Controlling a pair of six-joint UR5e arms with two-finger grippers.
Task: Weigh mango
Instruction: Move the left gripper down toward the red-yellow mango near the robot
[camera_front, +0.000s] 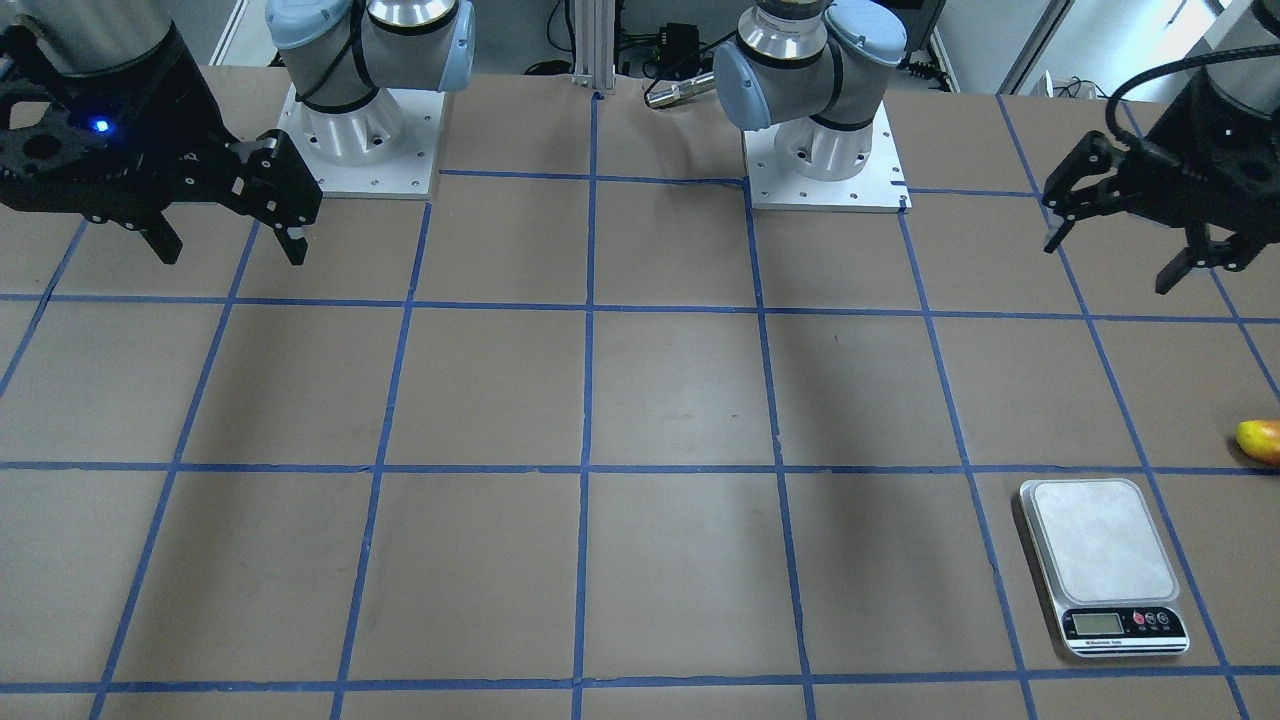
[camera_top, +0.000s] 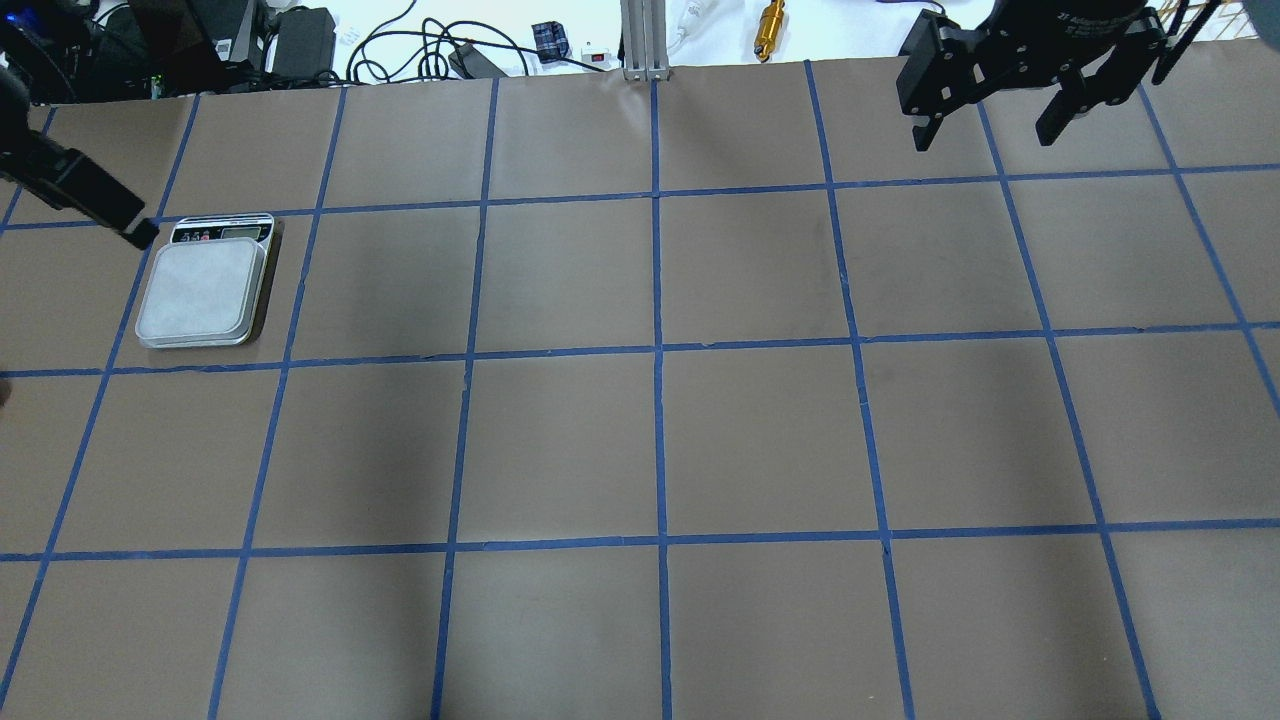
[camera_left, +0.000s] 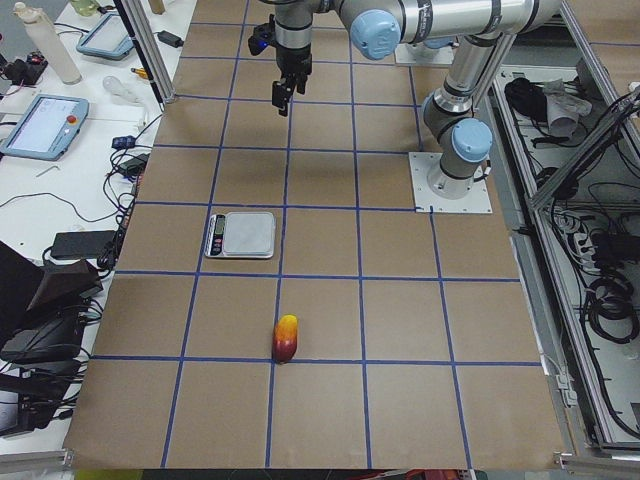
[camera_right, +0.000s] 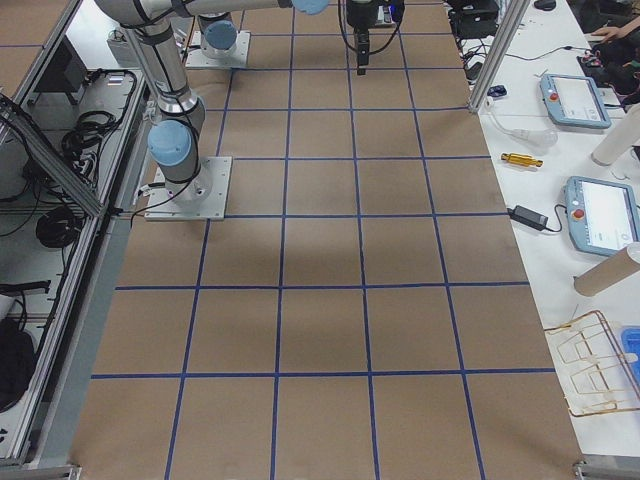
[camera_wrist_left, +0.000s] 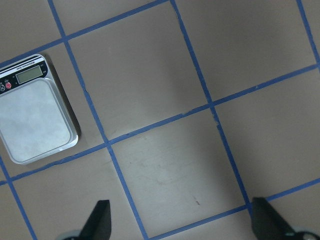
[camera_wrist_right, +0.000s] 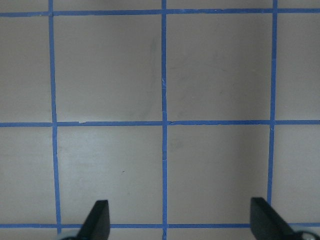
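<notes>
The mango (camera_front: 1262, 440) lies on the table at the robot's far left, yellow at one end and red at the other. It also shows in the exterior left view (camera_left: 286, 338). The scale (camera_front: 1100, 560) is silver with an empty platform and a small display. It shows in the overhead view (camera_top: 205, 290) and the left wrist view (camera_wrist_left: 35, 117), apart from the mango. My left gripper (camera_front: 1108, 265) hangs open and empty high above the table, on the robot's side of both. My right gripper (camera_front: 233, 255) is open and empty, far off at the other end (camera_top: 982, 138).
The brown table (camera_top: 660, 440) carries a grid of blue tape. The two arm bases (camera_front: 360, 140) (camera_front: 825, 160) stand at the robot's edge. Cables, a brass part (camera_top: 771, 18) and teach pendants lie beyond the table's operator-side edge.
</notes>
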